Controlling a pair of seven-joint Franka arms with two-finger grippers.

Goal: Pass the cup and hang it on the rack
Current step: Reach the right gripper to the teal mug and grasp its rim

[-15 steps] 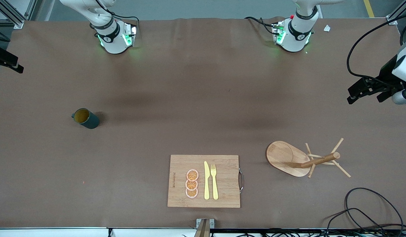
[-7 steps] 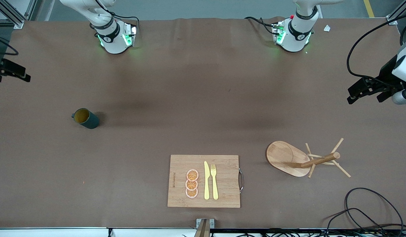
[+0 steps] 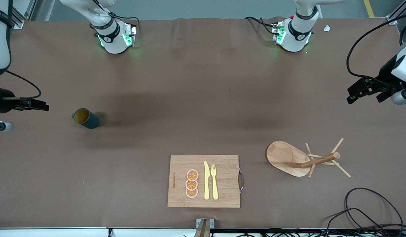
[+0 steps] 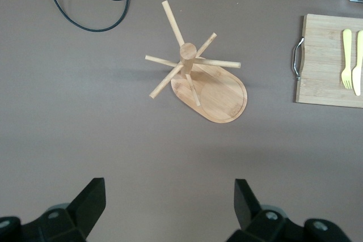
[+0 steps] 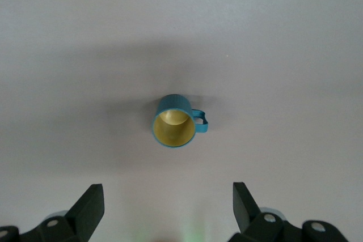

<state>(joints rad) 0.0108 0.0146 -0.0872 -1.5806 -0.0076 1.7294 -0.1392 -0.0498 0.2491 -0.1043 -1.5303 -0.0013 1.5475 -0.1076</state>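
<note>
The cup (image 3: 86,118) stands upright on the brown bench (image 3: 190,98), toward the right arm's end; its yellow inside faces up and its small handle sticks out to the side. The right gripper (image 5: 168,211) hangs in the air over the bench near the cup, not touching it; its fingers (image 5: 85,208) are spread wide and hold nothing. In the front view the right gripper shows plainly at the left edge, just left of the cup.

The rack (image 3: 300,159) stands on the bench toward the left arm's end; its thin pegs (image 4: 173,20) stick out from the round post; nothing hangs on it. The left gripper (image 4: 168,211) waits in the air over the bench near the rack; its fingers (image 4: 247,205) are spread wide and empty.

A cutting board (image 3: 222,194) lies between the cup and the rack, nearer to the front camera; orange slices (image 3: 191,183), a yellow knife (image 3: 206,180) and a yellow fork (image 3: 214,181) lie on it.
</note>
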